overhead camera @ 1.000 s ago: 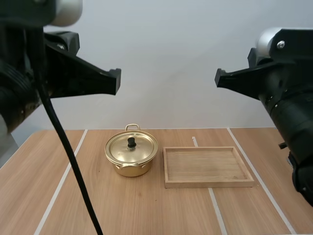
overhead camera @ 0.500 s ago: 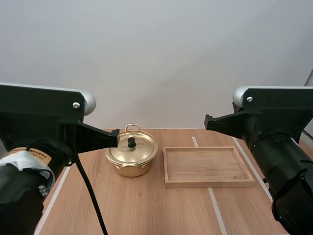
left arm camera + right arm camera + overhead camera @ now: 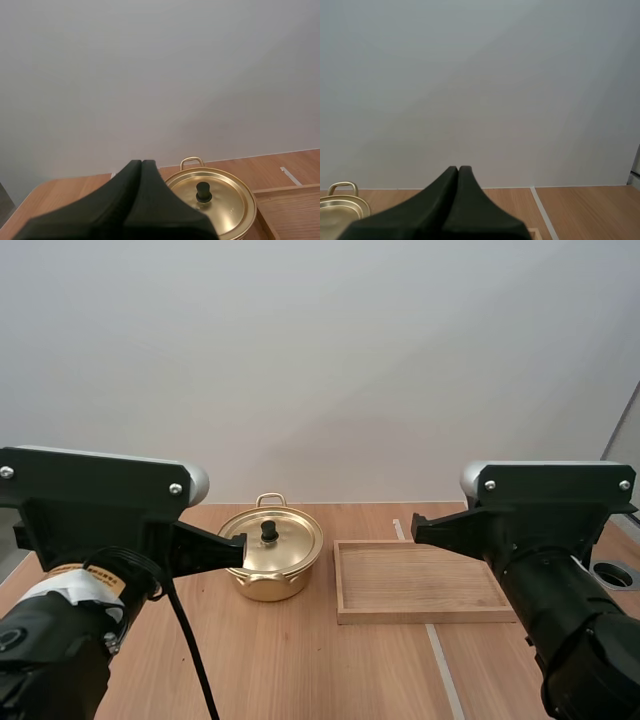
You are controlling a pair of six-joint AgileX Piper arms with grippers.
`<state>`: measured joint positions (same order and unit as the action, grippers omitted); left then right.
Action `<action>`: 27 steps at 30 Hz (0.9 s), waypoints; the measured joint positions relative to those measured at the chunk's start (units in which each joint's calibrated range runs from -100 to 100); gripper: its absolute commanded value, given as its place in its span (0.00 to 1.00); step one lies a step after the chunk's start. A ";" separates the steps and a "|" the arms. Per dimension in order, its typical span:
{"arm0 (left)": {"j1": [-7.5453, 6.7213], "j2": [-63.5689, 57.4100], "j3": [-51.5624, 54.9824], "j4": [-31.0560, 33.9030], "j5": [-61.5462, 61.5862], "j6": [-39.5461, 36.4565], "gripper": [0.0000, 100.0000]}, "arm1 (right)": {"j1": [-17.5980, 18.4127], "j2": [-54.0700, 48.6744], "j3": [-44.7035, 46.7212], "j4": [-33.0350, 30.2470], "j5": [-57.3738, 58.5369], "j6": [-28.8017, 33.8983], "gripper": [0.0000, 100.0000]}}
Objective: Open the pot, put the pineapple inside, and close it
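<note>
— What has changed in the last second?
— Both arms have dropped from high above the table [image 3: 300,670] to just over it. The left gripper [image 3: 238,552] now points toward the wall, and the pot [image 3: 270,558] sits to the right of its tips and below.
— And the fingers?
— Pressed together into one wedge on both sides, holding nothing. The right gripper [image 3: 420,530] hangs with the wooden tray [image 3: 420,616] ahead of and under it.
— The lid [image 3: 285,540]?
— On the pot, its black knob [image 3: 268,530] untouched. The descent looks like the approach to opening. The left gripper likely has to spread before taking the knob.
</note>
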<state>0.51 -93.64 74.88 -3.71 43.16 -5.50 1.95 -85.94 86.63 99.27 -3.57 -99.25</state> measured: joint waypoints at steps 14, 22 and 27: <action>0.00 0.00 0.11 0.98 0.00 0.00 0.00 | 0.28 0.00 0.00 -1.12 0.00 0.00 0.00; 0.00 -0.13 4.99 0.98 -7.58 0.00 0.00 | 1.16 0.00 1.15 -0.29 0.00 0.00 0.00; 0.00 -1.70 10.12 0.98 -9.62 0.00 0.00 | 1.16 -0.05 5.95 0.41 0.00 0.00 0.00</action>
<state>0.51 -95.34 85.01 -2.73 33.54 -5.50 3.12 -85.99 92.58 99.68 -3.57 -99.25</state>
